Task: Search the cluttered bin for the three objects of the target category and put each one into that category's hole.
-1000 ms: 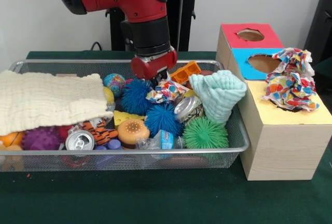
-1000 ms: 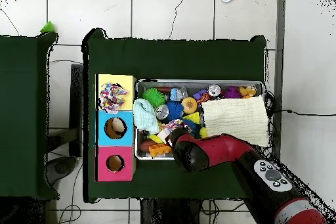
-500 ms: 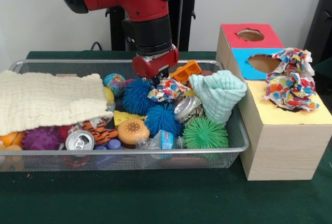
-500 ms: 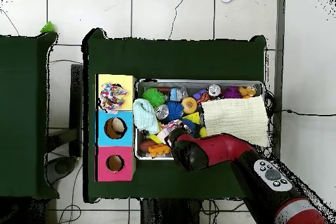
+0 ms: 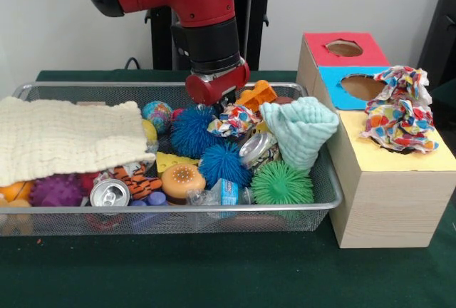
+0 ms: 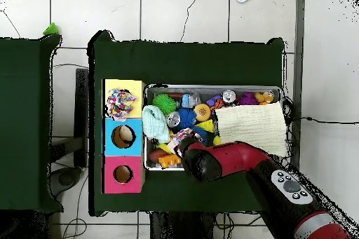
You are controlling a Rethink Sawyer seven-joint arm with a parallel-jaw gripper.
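A crumpled multicoloured cloth [image 5: 239, 117] hangs just above the clutter at the back middle of the wire bin [image 5: 178, 212]. My gripper [image 5: 228, 105] is shut on its top, below the red wrist. In the overhead view the arm covers the gripper, and only a corner of that cloth [image 6: 181, 137] shows. A second multicoloured cloth [image 5: 400, 108] lies bunched over the hole in the yellow section [image 5: 399, 158] of the box. A mint cloth [image 5: 299, 131] stands folded at the bin's right end. A large cream cloth [image 5: 68, 137] covers its left part.
The box also has a blue hole [image 5: 363, 85] and a red hole [image 5: 344, 48]. Around the gripper lie two blue spiky balls [image 5: 191, 131], a green spiky ball [image 5: 281, 183], an orange toy [image 5: 258, 95], a crushed can [image 5: 256, 147] and an upright can [image 5: 109, 192].
The gripper has risen slightly and shifted right in the front view. The multicoloured cloth has come up and moved right with it.
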